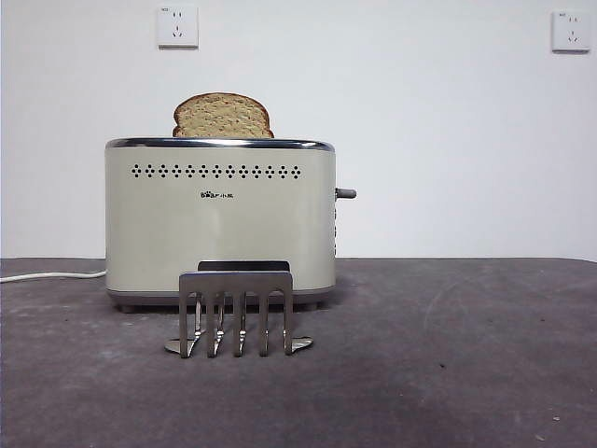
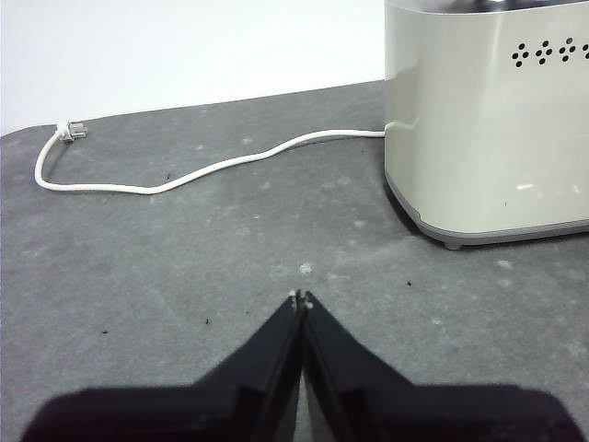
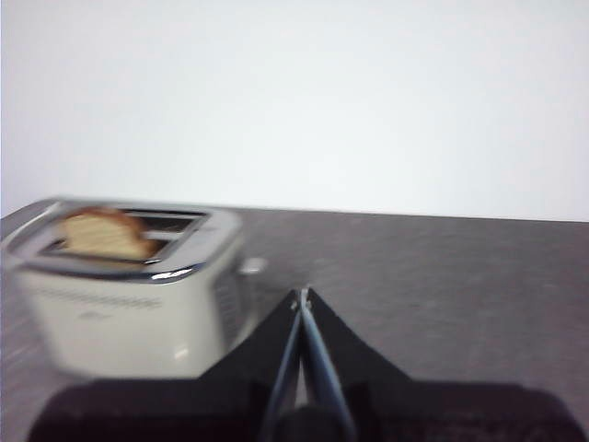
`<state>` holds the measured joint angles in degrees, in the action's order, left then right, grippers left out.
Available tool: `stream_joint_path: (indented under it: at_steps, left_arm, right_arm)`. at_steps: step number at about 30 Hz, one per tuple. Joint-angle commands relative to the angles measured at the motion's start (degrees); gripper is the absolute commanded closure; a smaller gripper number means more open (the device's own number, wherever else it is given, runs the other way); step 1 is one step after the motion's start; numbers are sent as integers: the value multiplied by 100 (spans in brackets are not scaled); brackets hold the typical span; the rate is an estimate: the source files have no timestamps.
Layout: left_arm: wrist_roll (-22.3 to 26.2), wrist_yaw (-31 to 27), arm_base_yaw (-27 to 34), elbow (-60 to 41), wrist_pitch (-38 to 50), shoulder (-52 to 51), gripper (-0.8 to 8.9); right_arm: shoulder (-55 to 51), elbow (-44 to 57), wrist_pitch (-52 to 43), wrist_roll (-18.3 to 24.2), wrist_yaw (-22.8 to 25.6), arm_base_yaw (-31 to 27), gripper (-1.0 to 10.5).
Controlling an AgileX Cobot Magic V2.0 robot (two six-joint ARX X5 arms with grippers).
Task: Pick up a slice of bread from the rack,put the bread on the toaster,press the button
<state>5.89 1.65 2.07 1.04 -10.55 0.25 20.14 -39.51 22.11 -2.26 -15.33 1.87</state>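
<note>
Looking past our right gripper (image 3: 301,296), closed and empty, we see the brown speckled slice of bread (image 3: 103,235) standing in the cream-white boxy toaster (image 3: 129,304) ahead. Our left gripper (image 2: 300,299), also closed on nothing, hovers over the dark grey counter (image 2: 184,267) beside that toaster.

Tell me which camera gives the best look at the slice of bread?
The front view: the slice of bread stands sharp, its domed top sticking up out of the toaster. The right wrist view shows it from above, sitting in a slot, but blurred. The left wrist view shows only the toaster's side, no bread.
</note>
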Motion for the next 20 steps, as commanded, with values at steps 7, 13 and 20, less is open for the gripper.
stream_joint_path:
  at_steps: [7,13,20]
  left_arm:
    - [-55,-9,-11,-85,13,-13,818]
    - [-55,-9,-11,-83,13,-13,818]
    - [-55,-9,-11,-83,13,-13,818]
  right_arm:
    - [-1084,2450,-1725,-673,839,-31,945]
    - [-1585,3383,-1996,-673,824,-4,945]
    - [-1996,3923,-1860,-660,822,98,945]
